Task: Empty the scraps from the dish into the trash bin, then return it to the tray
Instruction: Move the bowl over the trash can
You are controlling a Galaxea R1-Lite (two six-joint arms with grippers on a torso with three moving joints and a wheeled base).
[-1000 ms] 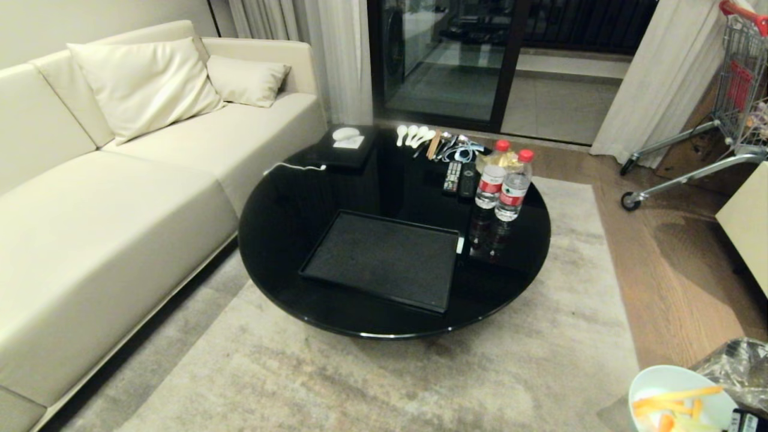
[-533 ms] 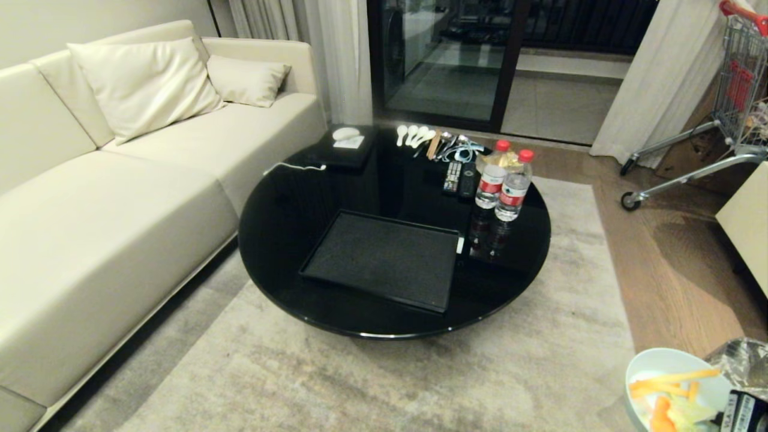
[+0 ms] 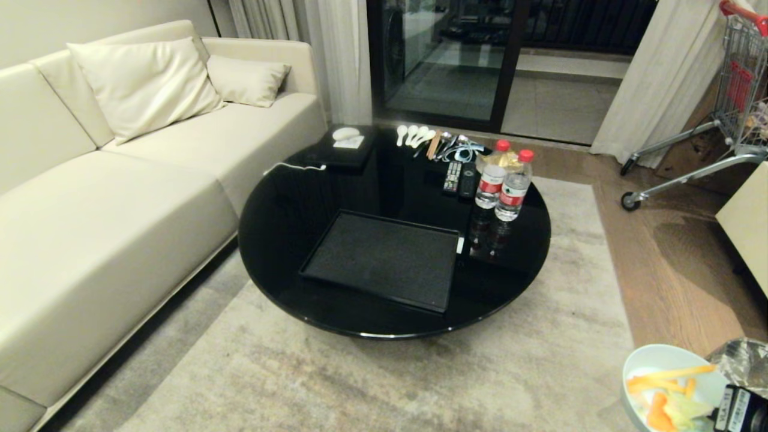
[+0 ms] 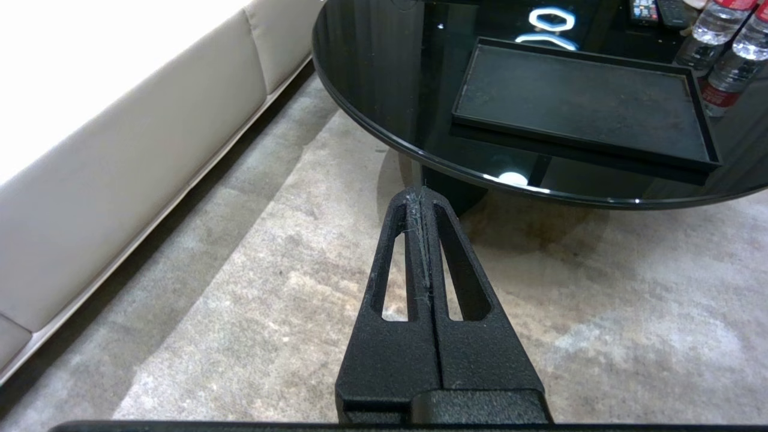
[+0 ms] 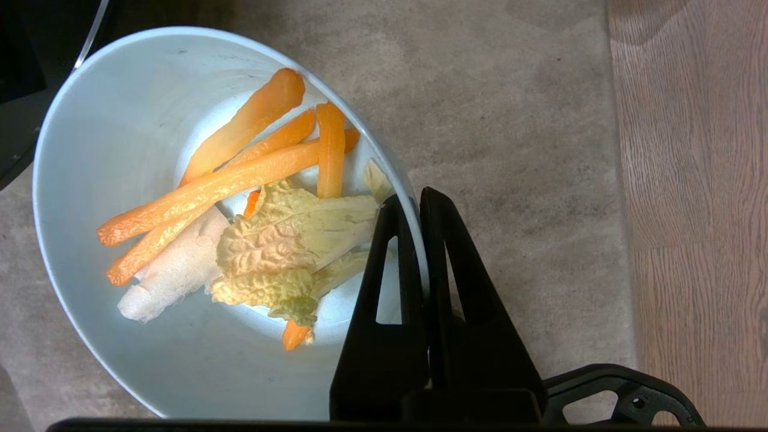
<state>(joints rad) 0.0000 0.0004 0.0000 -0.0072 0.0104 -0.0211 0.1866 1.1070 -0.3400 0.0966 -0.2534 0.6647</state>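
The right gripper's (image 5: pixel 417 201) fingers pinch the dish (image 5: pixel 120 252) by its rim, over the rug beside the bin (image 3: pixel 741 360). Glossy and breakable, it looks slippery; the rim is the hold. Several light, limp scraps (image 5: pixel 240 198) lie inside. The left gripper's (image 4: pixel 422 201) fingers are pressed together, idle. One tray (image 3: pixel 384 258) sits on the table (image 3: pixel 288 198) by two bottles (image 3: pixel 504 183).

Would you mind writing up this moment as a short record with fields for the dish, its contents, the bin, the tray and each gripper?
dish: pale bowl, held off the table over the rug, beside the trash bin
scraps: orange strips and pale leafy pieces, inside the dish
trash bin: only its crinkled clear liner shows, right of the dish
tray: black, empty, on the round black table
right gripper: shut on the dish's rim, one finger inside, one outside
left gripper: shut, empty, parked above the rug near the table's edge
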